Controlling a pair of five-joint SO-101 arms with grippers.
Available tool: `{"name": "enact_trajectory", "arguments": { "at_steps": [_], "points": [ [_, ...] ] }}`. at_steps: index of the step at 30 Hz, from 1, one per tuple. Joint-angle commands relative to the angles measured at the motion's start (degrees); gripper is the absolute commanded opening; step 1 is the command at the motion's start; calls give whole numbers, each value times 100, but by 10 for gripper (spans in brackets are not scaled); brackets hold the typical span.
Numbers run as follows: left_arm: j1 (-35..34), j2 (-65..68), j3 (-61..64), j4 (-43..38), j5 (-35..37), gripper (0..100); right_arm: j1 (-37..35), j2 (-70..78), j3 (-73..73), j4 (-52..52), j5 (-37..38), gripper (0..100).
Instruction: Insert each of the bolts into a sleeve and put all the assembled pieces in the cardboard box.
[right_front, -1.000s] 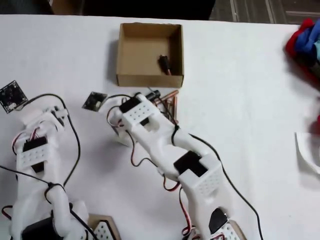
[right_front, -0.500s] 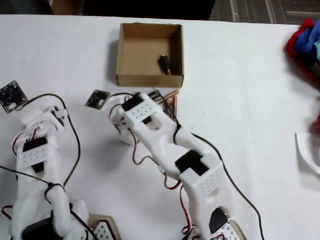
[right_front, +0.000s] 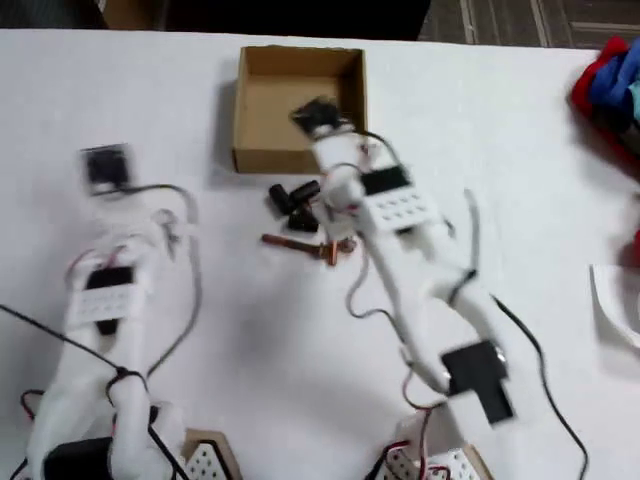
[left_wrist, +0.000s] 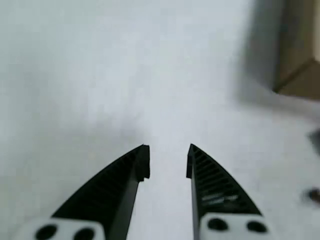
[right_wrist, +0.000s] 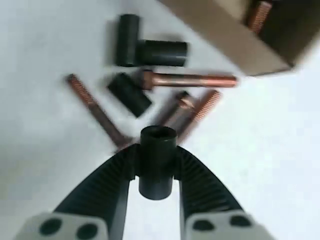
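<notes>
Right gripper (right_wrist: 156, 156) clamps black sleeve (right_wrist: 157, 175) upright, just near of cardboard box (right_front: 250, 100); loose bolts (right_wrist: 192, 79) and sleeves (right_wrist: 162, 52) on table (right_front: 520, 200) beside it; left gripper (left_wrist: 167, 161) narrowly apart, empty, left of box

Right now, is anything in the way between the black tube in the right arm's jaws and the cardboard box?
Yes. Loose bolts and other black tubes lie flat on the table between the held tube and the box. Lifted above them, it would probably pass.
</notes>
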Motion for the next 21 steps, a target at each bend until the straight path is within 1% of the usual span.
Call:
{"name": "enact_trajectory", "arguments": {
  "at_steps": [1,3,6,9,12,14,17,21],
  "points": [
    [958,-202,-66,440,-1178,143,488,-901,1116,-796,-62,20],
    [1345,-202,-171,782,-1477,143,734,-1235,1591,-1042,-88,20],
    [1714,-202,-681,1600,-1697,144,1165,-1648,2127,-1332,-255,20],
    [1829,-193,-1613,2620,-2110,144,1701,-1886,2505,-1560,-800,20],
    [1846,141,-2703,3508,-2295,143,2176,-1921,2778,-1824,-1081,20],
    [1846,747,-3442,4018,-2312,144,2369,-1930,2971,-2062,-1134,20],
    [1873,2040,-4567,4747,-2312,146,2563,-1974,3086,-2281,-1134,19],
    [2277,3789,-6290,5873,-2321,144,2633,-1974,3077,-2343,-1266,19]
  ]
}}
